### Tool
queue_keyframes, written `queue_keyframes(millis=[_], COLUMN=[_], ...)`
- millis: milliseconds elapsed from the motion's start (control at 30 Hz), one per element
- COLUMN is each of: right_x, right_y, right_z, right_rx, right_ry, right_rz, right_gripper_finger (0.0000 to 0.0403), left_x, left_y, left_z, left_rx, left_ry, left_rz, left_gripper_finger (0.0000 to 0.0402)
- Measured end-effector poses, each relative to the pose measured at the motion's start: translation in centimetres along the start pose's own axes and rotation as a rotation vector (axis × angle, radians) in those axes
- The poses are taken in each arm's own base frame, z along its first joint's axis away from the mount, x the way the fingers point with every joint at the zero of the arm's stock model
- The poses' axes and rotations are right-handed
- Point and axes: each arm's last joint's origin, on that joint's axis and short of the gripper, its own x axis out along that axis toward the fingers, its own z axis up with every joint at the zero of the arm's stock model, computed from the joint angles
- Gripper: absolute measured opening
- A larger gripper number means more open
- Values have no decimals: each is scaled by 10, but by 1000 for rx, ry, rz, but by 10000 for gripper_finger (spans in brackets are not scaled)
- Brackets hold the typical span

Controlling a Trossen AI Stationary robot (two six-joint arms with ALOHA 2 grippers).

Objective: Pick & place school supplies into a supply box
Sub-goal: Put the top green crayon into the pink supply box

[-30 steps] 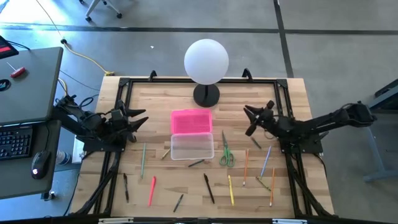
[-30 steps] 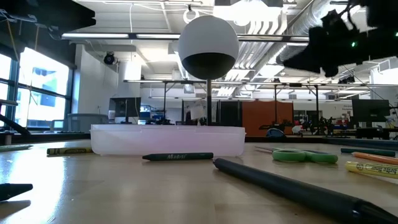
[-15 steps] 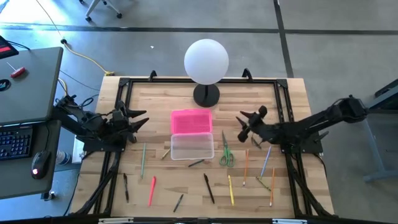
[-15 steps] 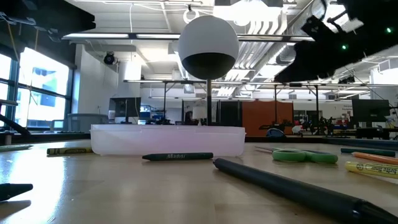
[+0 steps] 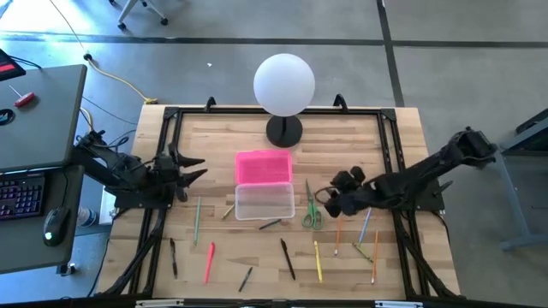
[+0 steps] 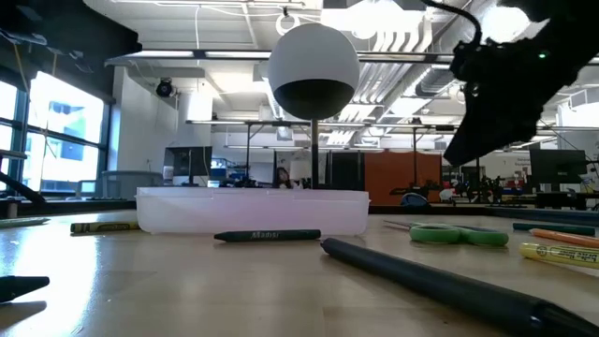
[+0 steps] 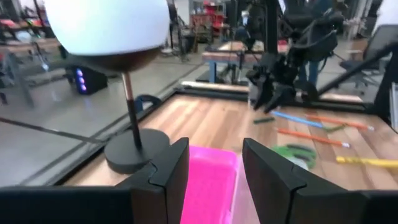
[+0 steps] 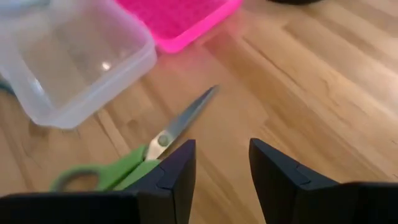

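Observation:
The green-handled scissors (image 5: 312, 210) (image 8: 133, 164) lie flat on the table, right of the clear box (image 5: 265, 202), which stands open. Its pink lid (image 5: 263, 167) lies beside it on the far side. Pens and pencils lie scattered on the near half: a green one (image 5: 196, 220), a red one (image 5: 208, 261), a black one (image 5: 288, 258), a yellow one (image 5: 318, 261), an orange one (image 5: 338, 229), a blue one (image 5: 366, 221). My right gripper (image 5: 325, 204) (image 8: 221, 146) hovers open just right of the scissors, pointing down at them. My left gripper (image 5: 195, 168) (image 7: 214, 146) waits open at the left, raised.
A white globe lamp (image 5: 284, 84) stands on its black base (image 5: 284, 131) at the far middle, behind the lid. A black frame (image 5: 167, 154) runs along the table's sides. A black crayon (image 6: 267, 235) lies in front of the box. A desk with a keyboard stands beyond the left edge.
My right gripper has swung from the far right part of the table toward the near edge and the left, coming down and tipping its fingers downward, and now hangs beside the scissors. Nothing on the table has moved.

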Motion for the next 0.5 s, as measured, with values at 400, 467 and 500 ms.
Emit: queue_keyframes(millis=[400, 467, 500], right_x=[-21, -18, -16], right_y=[-6, -2, -1], right_z=[-45, -49, -51], right_rx=[-65, -85, -103], right_ry=[23, 9, 13], right_rz=[-161, -163, -167], right_gripper_finger=[129, 129, 129], left_x=[0, 0, -1], left_y=[0, 0, 0], left_z=[-10, -12, -13], left_rx=[-76, -86, -92], left_ry=[79, 95, 102], left_rz=[-33, -29, -27], left_gripper_finger=[178, 179, 179])
